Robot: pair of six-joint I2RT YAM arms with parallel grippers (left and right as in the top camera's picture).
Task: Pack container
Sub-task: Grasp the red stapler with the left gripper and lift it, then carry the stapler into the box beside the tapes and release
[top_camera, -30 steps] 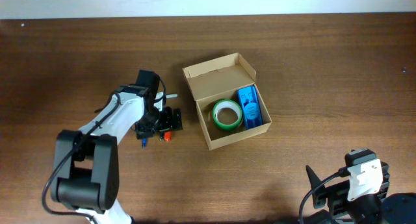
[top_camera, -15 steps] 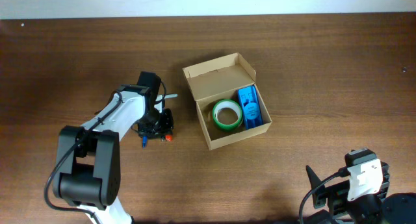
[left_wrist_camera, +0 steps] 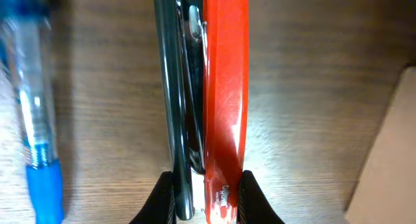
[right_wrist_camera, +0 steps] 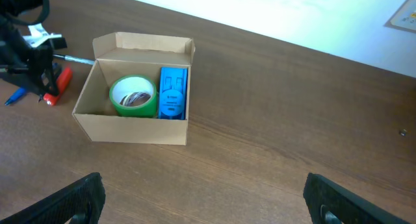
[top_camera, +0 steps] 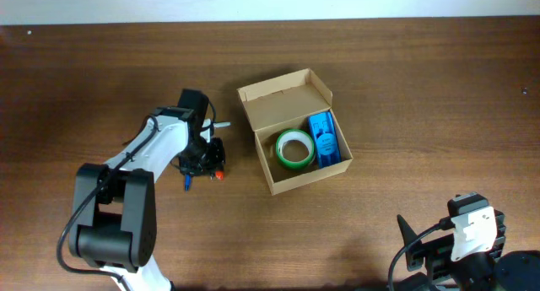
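The container (top_camera: pixel 283 91) is an open tan cardboard box in mid-table, its flap lid standing at the far side. A green tape roll (top_camera: pixel 294 148) and a small blue case (top_camera: pixel 324 137) lie inside. Left of the box, my left gripper (top_camera: pixel 209 161) is down at the table, shut on a red and metal stapler (left_wrist_camera: pixel 224 87); its black fingers (left_wrist_camera: pixel 166 197) press both sides. In the right wrist view the container (right_wrist_camera: pixel 130 130) sits far ahead of my right gripper (right_wrist_camera: pixel 205 198), which is open with only table between its fingers.
A blue pen (left_wrist_camera: pixel 39 120) lies on the table just left of the stapler, also visible overhead as the pen (top_camera: pixel 186 183). The box wall (left_wrist_camera: pixel 390 159) stands close on the stapler's right. The right arm (top_camera: pixel 471 230) rests at the front right corner.
My left gripper's jaws have gone from wide open to shut on the stapler. The right arm has stayed still.
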